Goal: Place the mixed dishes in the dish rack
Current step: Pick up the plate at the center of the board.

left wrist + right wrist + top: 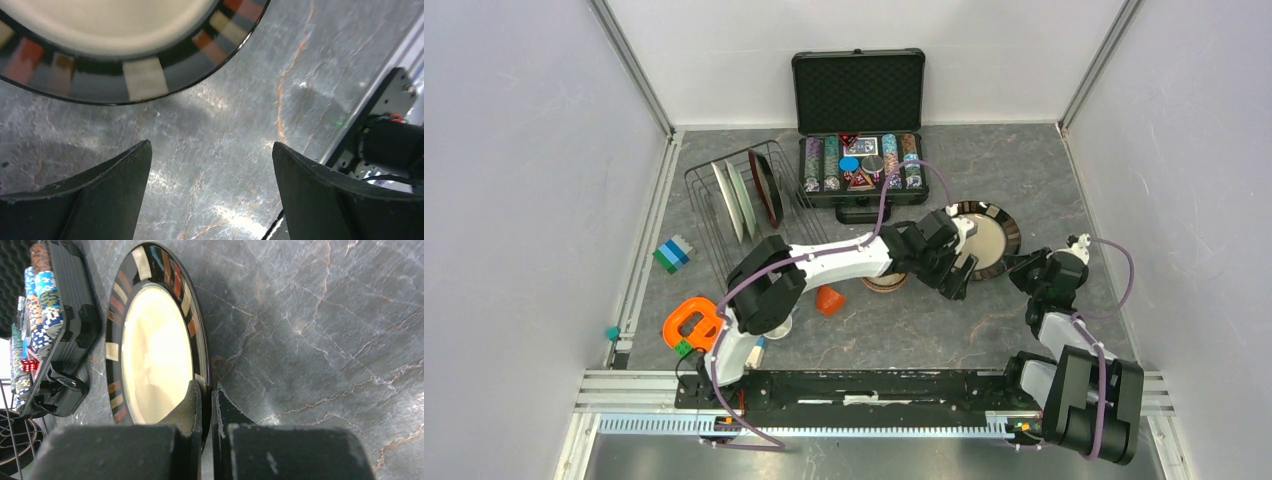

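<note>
**Plate [992, 240] between two grippers, right of centre**

Table [904, 335]: grey marbled top, bearing everything below.

Rack [707, 215]: far left of the table, with three plates [744, 195] already standing on edge in it. It is well apart from the dark-rimmed plate, with the left arm's whole reach lying between them.

Plate: right of centre, just beside the poker case [859, 130]. Whether it rests flat or is tipped up cannot be told.

Right gripper [206, 390]: fingers pressed together on the plate's rim at its right edge, the side away from the rack.

Left gripper [210, 150]: fingers spread wide with nothing between them. The plate's rim lies just ahead of the tips, over bare table.

Judgement: the left arm is nearer the rack, so the coming move likely needs its fingers to straddle the near rim.
</note>
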`<state>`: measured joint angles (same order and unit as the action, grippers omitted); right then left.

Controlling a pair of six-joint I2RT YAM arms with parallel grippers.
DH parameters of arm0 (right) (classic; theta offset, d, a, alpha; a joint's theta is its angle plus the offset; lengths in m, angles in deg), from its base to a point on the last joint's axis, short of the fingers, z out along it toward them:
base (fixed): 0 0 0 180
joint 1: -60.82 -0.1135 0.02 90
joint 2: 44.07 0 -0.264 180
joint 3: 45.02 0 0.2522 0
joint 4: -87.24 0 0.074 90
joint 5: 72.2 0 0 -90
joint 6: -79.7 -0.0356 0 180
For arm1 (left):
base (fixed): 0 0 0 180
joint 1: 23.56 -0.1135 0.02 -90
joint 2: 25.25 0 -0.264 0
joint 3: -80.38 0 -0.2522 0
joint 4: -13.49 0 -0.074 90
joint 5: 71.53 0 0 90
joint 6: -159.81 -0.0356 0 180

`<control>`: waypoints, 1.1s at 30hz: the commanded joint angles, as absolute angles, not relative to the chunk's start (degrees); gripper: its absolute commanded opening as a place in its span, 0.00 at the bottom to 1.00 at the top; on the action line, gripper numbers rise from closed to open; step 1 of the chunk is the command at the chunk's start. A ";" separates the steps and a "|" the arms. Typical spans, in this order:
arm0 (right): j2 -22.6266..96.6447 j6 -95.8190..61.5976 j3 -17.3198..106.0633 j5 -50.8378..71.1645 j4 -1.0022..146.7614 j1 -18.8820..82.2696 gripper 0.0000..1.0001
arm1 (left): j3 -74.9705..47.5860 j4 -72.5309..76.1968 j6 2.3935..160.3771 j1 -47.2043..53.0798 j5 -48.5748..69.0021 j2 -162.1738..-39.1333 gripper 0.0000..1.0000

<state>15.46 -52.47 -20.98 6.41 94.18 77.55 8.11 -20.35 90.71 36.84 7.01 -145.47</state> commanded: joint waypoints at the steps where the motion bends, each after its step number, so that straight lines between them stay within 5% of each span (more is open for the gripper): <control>1: 20.82 -48.33 -20.80 5.23 90.31 77.39 0.00 | 5.64 -12.60 89.25 37.52 11.57 -138.95 0.94; 11: 29.57 -44.32 -23.01 1.46 96.77 80.87 0.00 | 8.88 -16.29 88.27 35.03 26.36 -139.80 1.00; 33: 30.10 -40.96 -22.96 -2.01 96.21 82.79 0.01 | 27.63 -24.62 94.33 27.64 16.36 -158.94 0.96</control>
